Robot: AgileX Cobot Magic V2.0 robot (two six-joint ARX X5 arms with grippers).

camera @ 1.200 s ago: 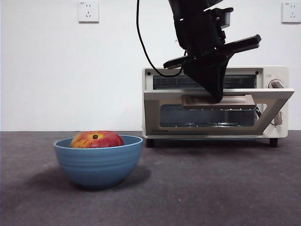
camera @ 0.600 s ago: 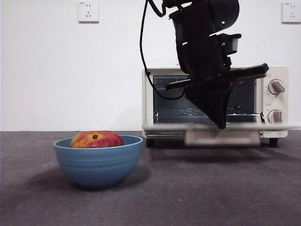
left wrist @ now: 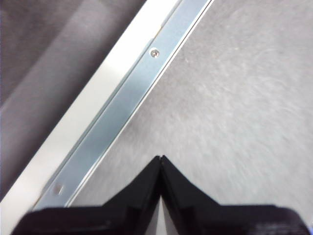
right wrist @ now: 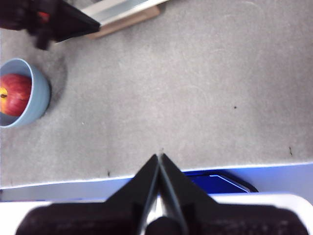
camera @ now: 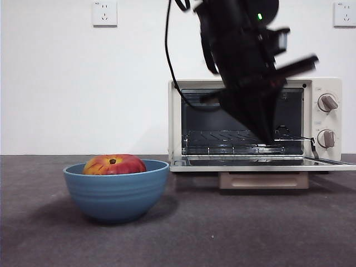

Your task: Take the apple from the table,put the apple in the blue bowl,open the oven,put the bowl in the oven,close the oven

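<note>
The red apple (camera: 114,164) lies in the blue bowl (camera: 115,192) on the table (camera: 250,233), left of the oven (camera: 328,119). The oven's door (camera: 261,162) lies open and flat, its tan handle (camera: 263,180) hanging below the front edge. My left gripper (camera: 267,136) hovers, blurred, just above the door; the left wrist view shows the gripper (left wrist: 161,157) shut and empty beside the door's metal edge (left wrist: 122,93). My right gripper (right wrist: 160,155) is shut, high over bare table, with the bowl (right wrist: 38,90) and apple (right wrist: 14,94) far off.
Inside the oven a wire rack (camera: 239,136) spans the cavity. Two grey knobs (camera: 326,102) sit on its right panel. The open door juts forward over the table. A blue-and-white edge (right wrist: 220,181) lies under my right gripper.
The oven door swung from half open down to flat. My left gripper came off the handle and now sits slightly lower, above the door.
</note>
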